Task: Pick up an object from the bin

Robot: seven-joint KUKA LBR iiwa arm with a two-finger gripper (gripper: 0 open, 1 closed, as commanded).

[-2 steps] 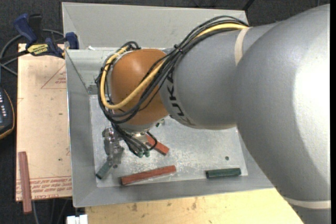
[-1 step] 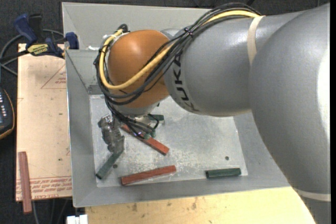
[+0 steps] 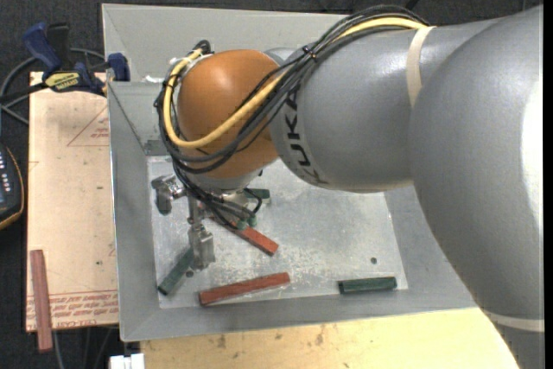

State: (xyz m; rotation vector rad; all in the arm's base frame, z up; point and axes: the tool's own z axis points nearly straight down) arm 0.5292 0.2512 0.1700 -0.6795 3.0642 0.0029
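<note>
Dark green stick (image 3: 175,275) lies on the floor of the bin (image 3: 337,229) near the front-left corner, the front edge being the one closest to the camera. It is slanted, its lower end towards that corner and its upper end towards the middle of the bin.

The fingers (image 3: 201,253) hang just over that upper end, pointing down at the floor. They show as one narrow metal piece, so it cannot be told whether they are open or closed. Nothing can be made out between them, and it is also unclear whether they touch the stick.

To the right, a long red-brown stick (image 3: 244,289) lies almost parallel to the front edge and close to it. Its left end is near the green stick but apart from it.

A short red stick (image 3: 261,240) lies farther back, near the middle of the floor, tilted and just right of the fingers. Behind it a small green piece (image 3: 257,196) is partly hidden under the wrist.

A dark green bar (image 3: 367,284) lies near the front edge towards the front-right corner, well apart from the other things.

Above the fingers sits the orange cover (image 3: 226,108) of the wrist, with cables (image 3: 186,138) looped round it. The grey arm (image 3: 415,99) crosses the right side of the bin.
</note>
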